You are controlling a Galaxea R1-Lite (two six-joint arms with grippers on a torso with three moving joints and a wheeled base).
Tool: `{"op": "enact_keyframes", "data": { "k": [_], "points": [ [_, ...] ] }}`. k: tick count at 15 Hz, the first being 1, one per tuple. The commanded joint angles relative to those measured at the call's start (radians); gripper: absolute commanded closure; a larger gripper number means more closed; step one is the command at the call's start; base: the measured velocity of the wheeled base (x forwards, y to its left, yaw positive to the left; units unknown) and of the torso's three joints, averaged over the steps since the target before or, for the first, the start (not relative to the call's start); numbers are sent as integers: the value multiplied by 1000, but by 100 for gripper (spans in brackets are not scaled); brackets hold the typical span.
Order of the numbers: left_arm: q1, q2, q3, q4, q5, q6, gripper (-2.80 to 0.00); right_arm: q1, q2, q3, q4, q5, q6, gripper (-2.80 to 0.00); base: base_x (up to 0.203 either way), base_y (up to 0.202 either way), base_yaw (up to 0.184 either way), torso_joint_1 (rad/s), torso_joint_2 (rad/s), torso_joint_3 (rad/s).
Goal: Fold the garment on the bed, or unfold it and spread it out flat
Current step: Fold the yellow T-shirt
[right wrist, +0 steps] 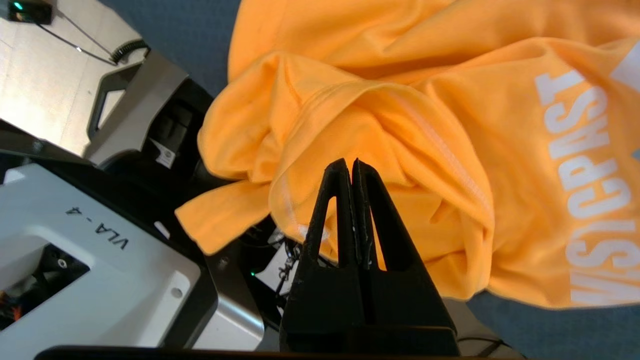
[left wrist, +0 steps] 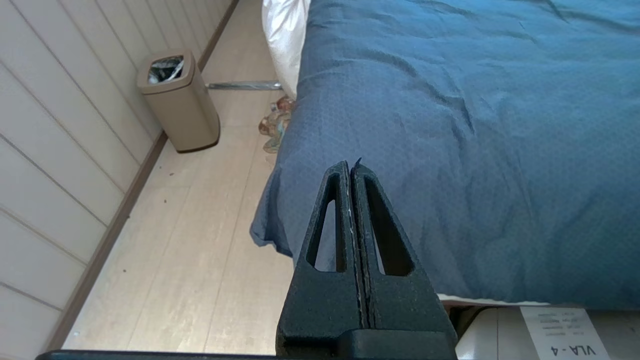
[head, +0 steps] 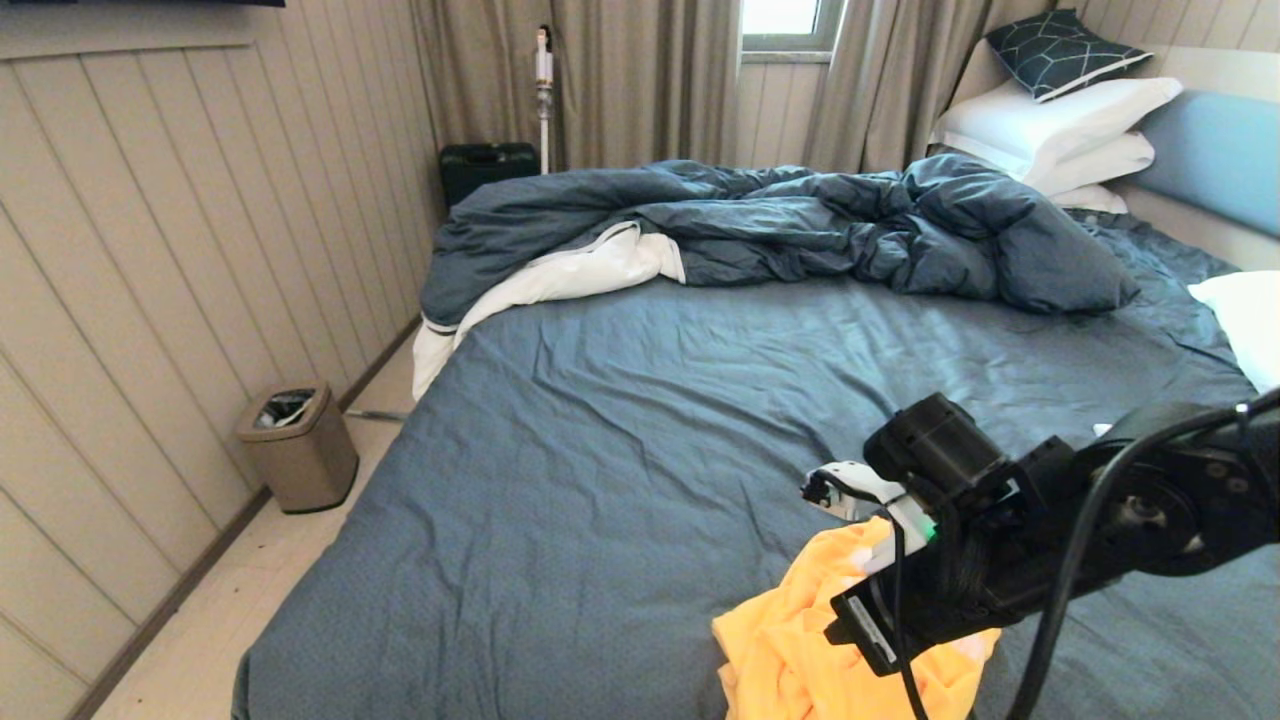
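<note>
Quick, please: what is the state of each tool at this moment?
Left tool: closed, holding nothing, beside the bed.
Right tool: closed, over the T-shirt; grip cannot be told.

We hold the right gripper (right wrist: 351,165) low with jaws pressed together; our left gripper (left wrist: 351,167) hangs parked, jaws likewise closed.

One garment (head: 800,640), four pillows (head: 1060,115)

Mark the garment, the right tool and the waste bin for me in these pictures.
garment (right wrist: 400,130): right wrist view, on a crumpled orange fold above the tool.
right tool (right wrist: 349,172): right wrist view, at the closed fingertips over the fabric.
waste bin (head: 300,450): head view, on its beige front wall beside the bed.
</note>
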Motion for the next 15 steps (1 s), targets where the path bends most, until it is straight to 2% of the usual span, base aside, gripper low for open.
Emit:
{"op": "enact_keyframes", "data": {
  "k": [1,4,8,11,15],
  "points": [
    [1,1,0,2,-1,1,0,30,-14,-1,5,-31,0,-280,0,0,0,0,0,0],
    [1,1,0,2,-1,0,0,93,5,-29,7,-42,3,-280,0,0,0,0,0,0],
    [1,1,0,2,-1,0,0,176,91,-129,45,-81,57,-280,0,0,0,0,0,0],
    [1,1,0,0,1,-1,0,215,182,-193,95,-171,70,-280,0,0,0,0,0,0],
    [1,1,0,-1,4,-11,0,224,219,-242,134,-241,93,-280,0,0,0,0,0,0]
  ]
}}
